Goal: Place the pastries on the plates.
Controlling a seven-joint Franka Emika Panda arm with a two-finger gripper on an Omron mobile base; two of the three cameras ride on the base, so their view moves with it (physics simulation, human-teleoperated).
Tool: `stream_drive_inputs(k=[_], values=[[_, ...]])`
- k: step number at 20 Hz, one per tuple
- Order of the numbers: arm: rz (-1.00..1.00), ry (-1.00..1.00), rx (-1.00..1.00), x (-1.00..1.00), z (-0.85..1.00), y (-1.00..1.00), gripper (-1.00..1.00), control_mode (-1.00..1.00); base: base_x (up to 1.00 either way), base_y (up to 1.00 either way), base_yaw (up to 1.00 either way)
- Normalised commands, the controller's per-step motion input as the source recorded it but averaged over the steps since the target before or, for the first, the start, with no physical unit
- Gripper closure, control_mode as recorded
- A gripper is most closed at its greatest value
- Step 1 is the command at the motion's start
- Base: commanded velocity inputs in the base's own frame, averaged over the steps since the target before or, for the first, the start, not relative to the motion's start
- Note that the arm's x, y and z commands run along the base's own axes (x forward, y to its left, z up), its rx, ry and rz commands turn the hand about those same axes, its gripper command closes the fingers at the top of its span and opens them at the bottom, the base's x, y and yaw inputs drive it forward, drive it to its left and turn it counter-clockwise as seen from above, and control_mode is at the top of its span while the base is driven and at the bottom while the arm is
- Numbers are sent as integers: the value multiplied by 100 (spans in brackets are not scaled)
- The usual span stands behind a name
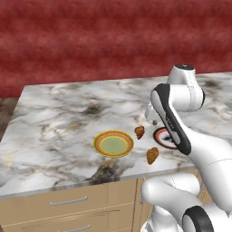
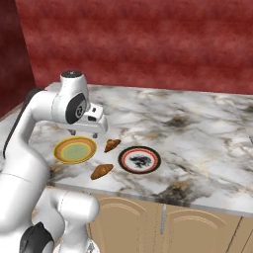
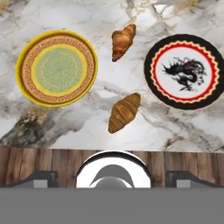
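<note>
- Setting: a simulated kitchen with a deep red back wall and a grey-veined white marble worktop (image 1: 68, 104) over pale wooden cabinet fronts (image 2: 148, 222).
- Yellow-orange rimmed round plate with a green centre (image 3: 57, 68): lies flat near the front edge of the worktop, bare, nothing on it.
- Red-rimmed white round plate with a black marking at its centre (image 3: 183, 72): lies flat near the same front edge, well apart from the first plate, likewise bare.
- First glossy golden-brown croissant-like pastry (image 3: 124, 112): rests on the marble between the two plates, closest to the front edge, touching neither plate.
- Second golden-brown pastry of the same kind (image 3: 122, 40): rests on the marble also between the plates, a little farther back from the edge, apart from its fellow and from both rims.
- Two-finger gripper on the white arm (image 2: 85, 132): held above the worktop over the gap between the plates, looking straight down; jaws spread wide and carrying nothing (the two dark tips sit far apart at the bottom of the hand view).
- Progress, as judged: neither pastry is yet on a plate, so both placements remain to be done. The task appears to stand at its start, with a first pick-up outstanding.
</note>
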Motion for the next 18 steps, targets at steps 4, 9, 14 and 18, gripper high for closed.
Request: stream_drive_inputs(k=[4, 9, 14, 18], values=[[-14, 8, 0, 0, -39, -13, -100, -100, 0, 0, 0], [-15, 5, 0, 2, -40, -6, -100, -100, 0, 0, 0], [-19, 2, 0, 16, -39, 0, -100, -100, 0, 0, 0], [-21, 2, 0, 20, -39, 0, -100, -100, 0, 0, 0]])
